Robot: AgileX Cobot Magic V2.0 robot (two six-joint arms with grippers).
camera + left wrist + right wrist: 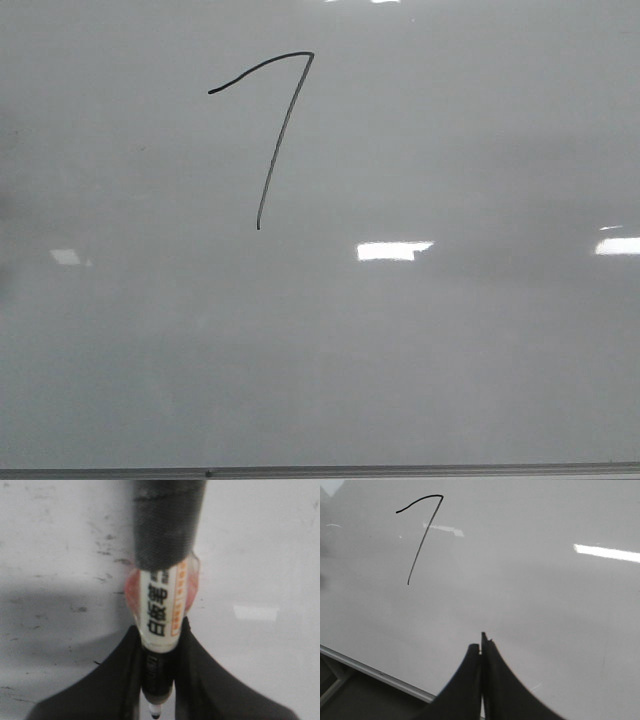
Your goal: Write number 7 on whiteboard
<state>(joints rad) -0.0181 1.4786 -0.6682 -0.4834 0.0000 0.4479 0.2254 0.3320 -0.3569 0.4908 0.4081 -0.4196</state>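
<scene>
Right, closest to the left wrist camera, the left gripper (159,645) has its black fingers (115,680) pinched on a marker (161,612); a white barrel with black characters down it and an orange strip on one side, a dark wrapped section at one end, a dark tip at the other end poking out between the fingers; behind it a pale, scuffed surface with small dark flecks and a soft shadow across it, and whether the tip touches that surface I cannot tell; over on the right wrist camera, the right gripper (481,640) has its two black fingers (465,680) pressed together with nothing between them, hanging above the whiteboard (530,595), near its thin grey frame edge; further out on that board sits the number 7 (422,530), a thin black line, curved top stroke joined to a long slanted downstroke; from the front camera the number 7 (280,130) stands in the upper part of the whiteboard (450,360), left of centre, well above the grey frame strip along the board's near edge; bright rectangular light reflections (392,250) lie on the glossy surface, lower than the digit and to its right.
</scene>
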